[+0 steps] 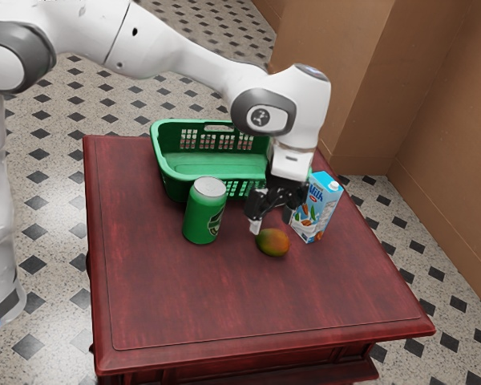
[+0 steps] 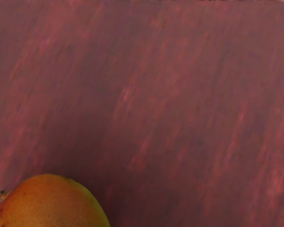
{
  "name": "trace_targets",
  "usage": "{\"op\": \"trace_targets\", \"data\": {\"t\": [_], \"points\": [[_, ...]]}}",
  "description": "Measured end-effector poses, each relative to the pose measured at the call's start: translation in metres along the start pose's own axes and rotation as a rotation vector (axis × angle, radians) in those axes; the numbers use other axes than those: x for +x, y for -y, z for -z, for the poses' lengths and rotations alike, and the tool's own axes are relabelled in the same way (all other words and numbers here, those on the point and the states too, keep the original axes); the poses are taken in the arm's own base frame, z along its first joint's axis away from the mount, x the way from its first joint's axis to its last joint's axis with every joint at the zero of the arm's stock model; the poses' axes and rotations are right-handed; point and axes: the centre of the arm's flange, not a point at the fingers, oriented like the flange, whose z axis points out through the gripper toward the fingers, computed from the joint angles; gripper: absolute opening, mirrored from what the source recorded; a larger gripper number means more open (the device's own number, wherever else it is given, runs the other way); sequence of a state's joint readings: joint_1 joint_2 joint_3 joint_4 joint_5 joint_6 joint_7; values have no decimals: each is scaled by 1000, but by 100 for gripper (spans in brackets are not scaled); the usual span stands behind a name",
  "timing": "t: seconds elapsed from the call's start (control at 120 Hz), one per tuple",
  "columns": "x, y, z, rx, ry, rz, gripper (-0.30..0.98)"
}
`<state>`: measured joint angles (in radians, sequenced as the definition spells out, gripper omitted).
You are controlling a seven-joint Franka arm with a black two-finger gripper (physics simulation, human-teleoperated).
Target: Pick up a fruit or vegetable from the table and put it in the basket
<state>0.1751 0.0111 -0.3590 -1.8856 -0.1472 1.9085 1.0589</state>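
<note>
The claw (image 1: 271, 223) stands wide, with the mango (image 1: 273, 243) on the table (image 1: 176, 297), low and near beneath it. If it descends off-centre, one finger could push the round fruit away, or bump the milk carton (image 1: 316, 210) just beside.

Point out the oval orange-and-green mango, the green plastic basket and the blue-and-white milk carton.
Oval orange-and-green mango (image 1: 273, 243): exterior view, middle of its skin.
Green plastic basket (image 1: 190, 125): exterior view, its far rim.
Blue-and-white milk carton (image 1: 313, 213): exterior view, its printed side.
</note>
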Motion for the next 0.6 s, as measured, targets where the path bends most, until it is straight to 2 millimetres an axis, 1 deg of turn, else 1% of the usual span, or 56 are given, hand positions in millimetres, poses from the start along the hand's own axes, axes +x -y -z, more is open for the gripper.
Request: {"op": "trace_targets", "data": {"t": [0.125,0.183,0.242,0.358,0.517,0.558,0.6], "points": [[11,-6,-14,-10,4,-20,69],[11,-6,-17,-9,4,-19,69],[6,-3,-18,-6,4,-9,69],[-13,12,-20,0,2,33,69],[-58,43,-27,-1,-6,126,69],[-64,47,-27,2,-7,138,69],[-64,48,-28,1,-8,140,69]]}}
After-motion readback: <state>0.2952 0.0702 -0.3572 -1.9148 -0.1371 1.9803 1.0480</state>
